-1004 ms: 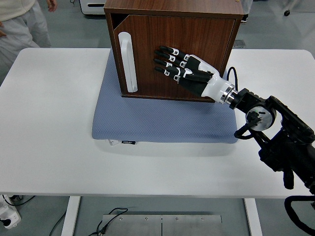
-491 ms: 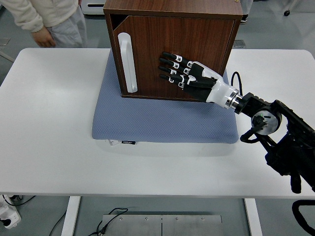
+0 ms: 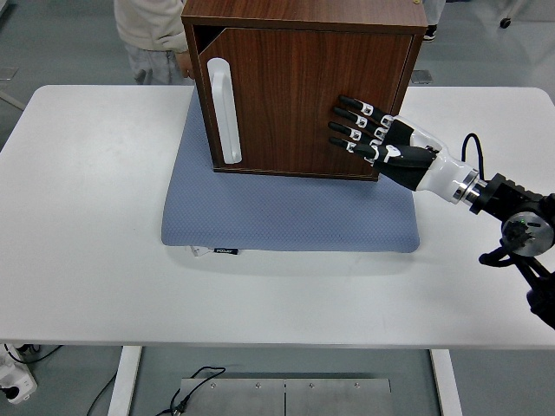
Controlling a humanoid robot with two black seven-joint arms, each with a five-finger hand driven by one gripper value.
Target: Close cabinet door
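A dark wooden cabinet (image 3: 303, 17) stands on a blue-grey mat (image 3: 286, 212) at the back middle of the white table. Its door (image 3: 295, 95) with a white vertical handle (image 3: 221, 108) faces me and sits nearly flush, with a thin dark gap along its left and top edges. My right hand (image 3: 364, 130) is open with fingers stretched flat, in front of the door's lower right part, near the hinge side. I cannot tell whether the fingertips touch the door. The left arm is out of view.
A person in light clothing (image 3: 152, 26) stands behind the table at the top left, close to the cabinet's left side. The white table (image 3: 87, 217) extends to the left and front of the mat.
My right hand has slid right along the door, from its middle toward the right edge. The arm has withdrawn to the right. The person has walked from far left to behind the cabinet.
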